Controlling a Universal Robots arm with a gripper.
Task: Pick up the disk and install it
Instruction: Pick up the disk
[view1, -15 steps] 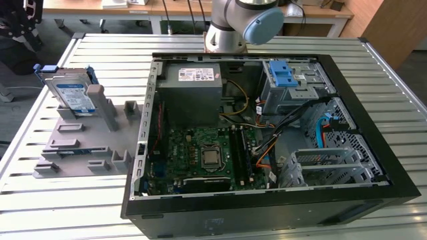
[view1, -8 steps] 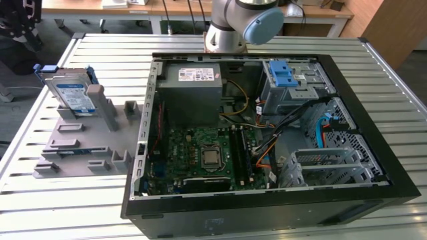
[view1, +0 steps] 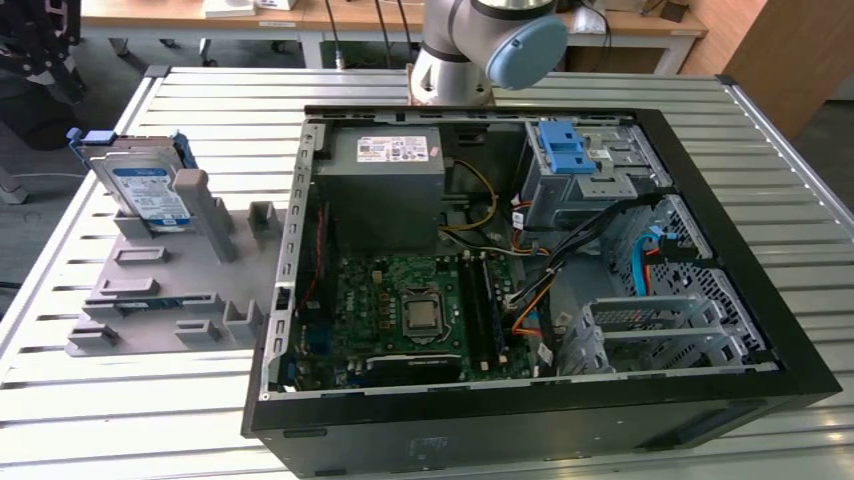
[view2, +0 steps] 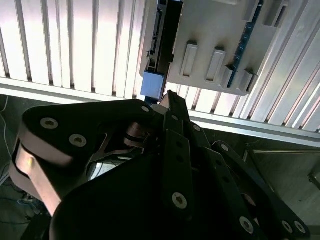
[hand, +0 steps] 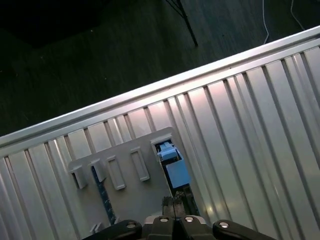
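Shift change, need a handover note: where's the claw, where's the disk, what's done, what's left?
Arm: in both wrist views the claw hangs above the grey holder, apart from the disk.
Disk: stands on edge in the grey holder, on the exterior view's left of the open computer case.
Done: nothing shows as done; the disk is not picked up.
Left: the pick-up and the install.

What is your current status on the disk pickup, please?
Gripper close to the disk. Disk standing on edge in grey holder, outside the open computer case. Nothing seen between gripper and disk.
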